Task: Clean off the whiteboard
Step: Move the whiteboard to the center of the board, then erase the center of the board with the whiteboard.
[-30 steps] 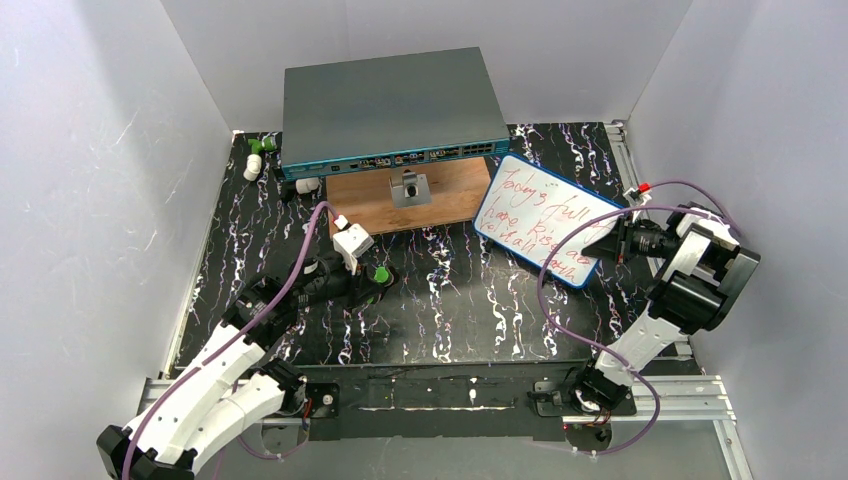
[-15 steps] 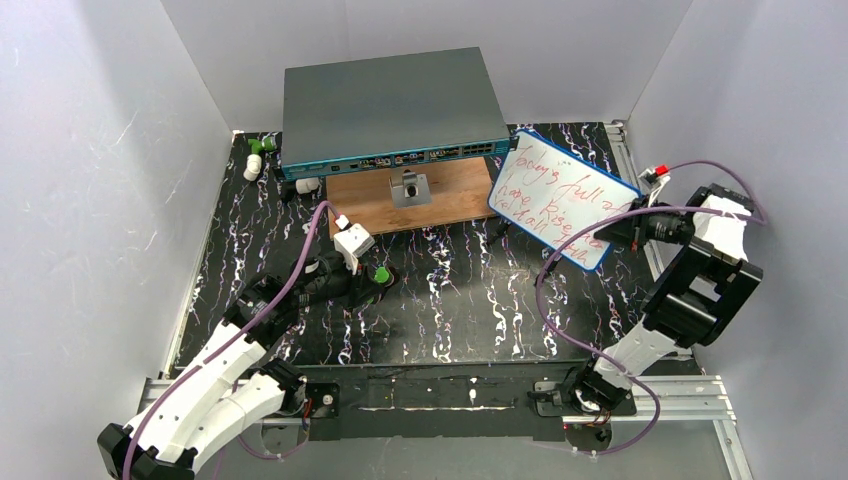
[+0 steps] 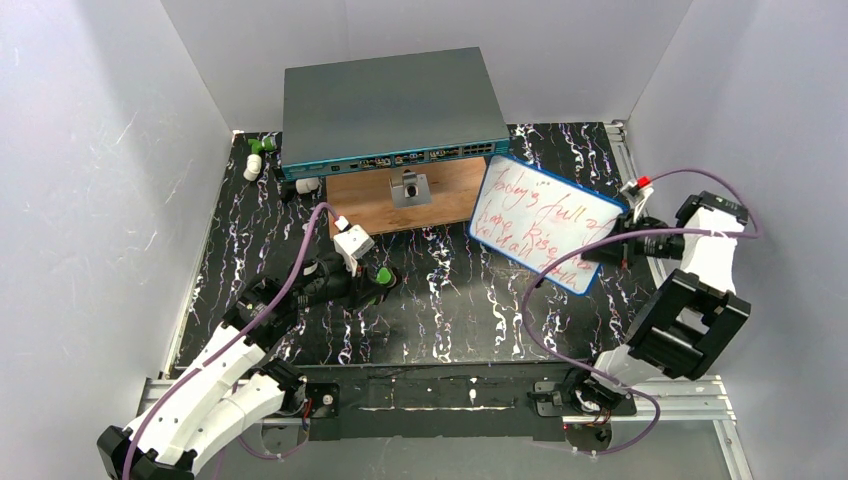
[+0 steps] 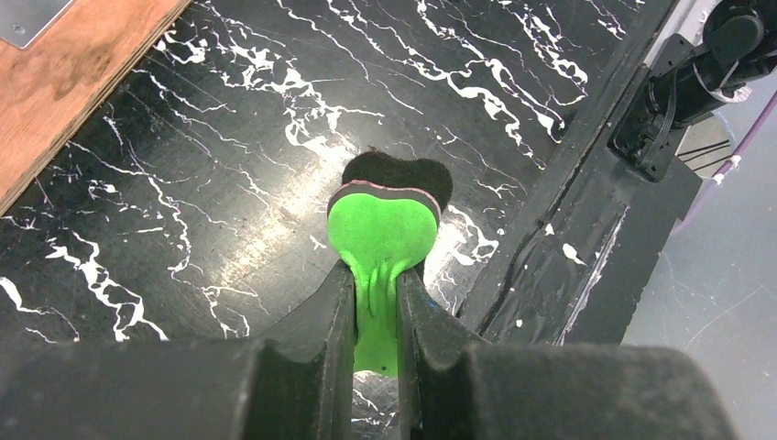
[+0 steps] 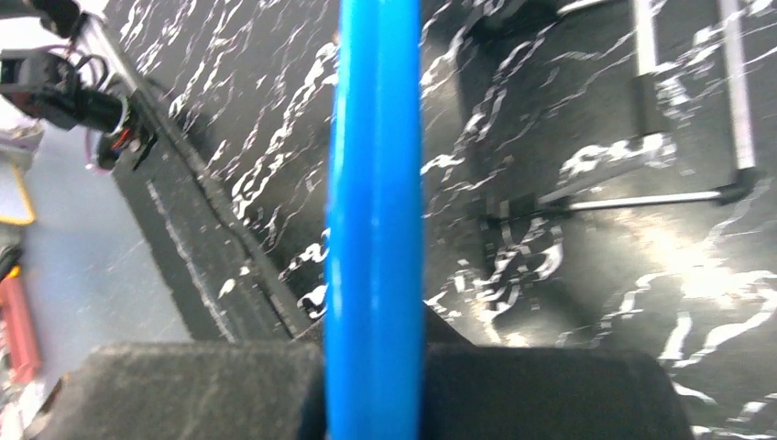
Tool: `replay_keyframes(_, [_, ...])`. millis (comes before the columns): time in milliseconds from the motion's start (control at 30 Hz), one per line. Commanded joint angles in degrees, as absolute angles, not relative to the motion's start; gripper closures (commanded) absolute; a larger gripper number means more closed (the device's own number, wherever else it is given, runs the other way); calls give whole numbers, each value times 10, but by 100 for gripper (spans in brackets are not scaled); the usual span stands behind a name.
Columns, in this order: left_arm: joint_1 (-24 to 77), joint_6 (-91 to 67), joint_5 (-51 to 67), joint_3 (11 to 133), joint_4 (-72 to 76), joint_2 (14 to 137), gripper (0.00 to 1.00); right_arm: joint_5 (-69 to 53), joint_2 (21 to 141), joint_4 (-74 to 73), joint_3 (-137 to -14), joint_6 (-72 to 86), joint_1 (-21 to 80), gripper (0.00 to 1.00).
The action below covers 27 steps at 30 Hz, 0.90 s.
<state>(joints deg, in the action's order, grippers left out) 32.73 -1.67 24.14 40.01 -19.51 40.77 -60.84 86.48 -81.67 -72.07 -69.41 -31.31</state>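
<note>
The whiteboard point(image 3: 546, 223), white with a blue frame and red handwriting, hangs tilted above the mat at the right. My right gripper point(image 3: 601, 249) is shut on its right edge. From the right wrist camera I see only the blue frame point(image 5: 376, 183) edge-on, running up between the jaws of the right gripper point(image 5: 376, 344). At left centre my left gripper point(image 3: 368, 280) is shut on a green eraser point(image 3: 381, 275), high over the mat. In the left wrist view the green eraser point(image 4: 382, 229) with its dark felt face sticks out past the left gripper point(image 4: 376, 293).
A grey-teal switch box point(image 3: 390, 105) stands at the back on a brown wooden board point(image 3: 400, 195). Small white and green caps point(image 3: 258, 155) lie at the back left. The black marbled mat point(image 3: 440, 300) covers the table, with a metal rail point(image 3: 640, 400) along the near edge.
The right gripper has closed on the whiteboard and lifted it off the mat, swinging it toward the back right and then back to the left. The left arm has stayed still.
</note>
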Motion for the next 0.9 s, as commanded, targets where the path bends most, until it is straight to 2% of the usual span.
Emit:
replay_keyframes(0, [325,-23,271,390,-172,397,100,-628,809,-855,-673,-696,-283,99])
replay_keyframes(167, [325,-79,272,382,-136,394,100,-615,762,-831,-626,-667,-229,99])
replay_keyframes(300, [340,-156,249,354,-74,387,100,-602,728,-766,-607,-564,-131,99])
replay_keyframes(467, [436,-204,88,317,-18,383,100,-584,698,-639,-577,-410,-14,99])
replay_keyframes(567, [466,-238,-20,293,34,401,100,-561,687,-587,-560,-361,20,99])
replay_keyframes(767, [471,-245,-112,232,212,453,100,-526,686,-555,-553,-338,55,99])
replay_keyframes(867, [470,-237,-133,238,253,501,100,-513,686,-541,-552,-328,70,99])
